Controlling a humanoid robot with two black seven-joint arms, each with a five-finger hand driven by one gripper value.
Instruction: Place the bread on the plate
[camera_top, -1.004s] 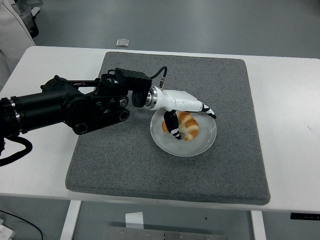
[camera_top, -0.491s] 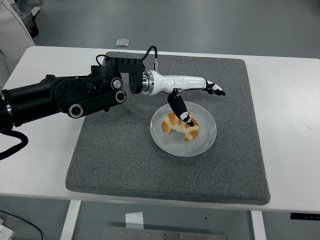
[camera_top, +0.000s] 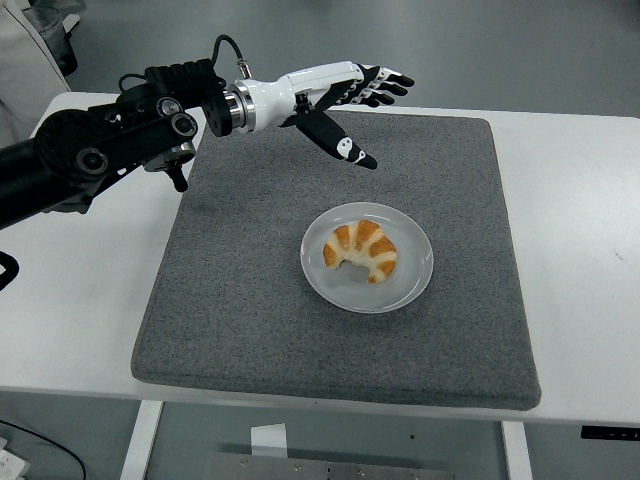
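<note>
Head view shows the bread (camera_top: 362, 250), a golden crescent-shaped roll, lying inside the white plate (camera_top: 410, 288), a little toward the plate's left and far side, with bare plate rim showing all round it. The plate sits near the middle of a grey mat (camera_top: 230, 320) that covers most of the white tabletop (camera_top: 590, 250). The left robot hand (camera_top: 345, 100) is up over the mat's far edge, well apart from the plate and raised above it, its fingers stretched out and spread, the thumb angled down toward the mat, holding nothing. The right arm is not in view. A small pale object (camera_top: 245, 85) lies on the floor beyond the tabletop; what it is cannot be told. Judged from how things lie, the placing itself looks done: the bread rests wholly on the plate with nothing touching it. The step in hand appears to be the clearing away of the arm after release. What remains, as far as one can judge, calls only for the left arm to go to a resting place off to the left side without swinging low over the plate, so that neither bread nor plate is nudged.
</note>
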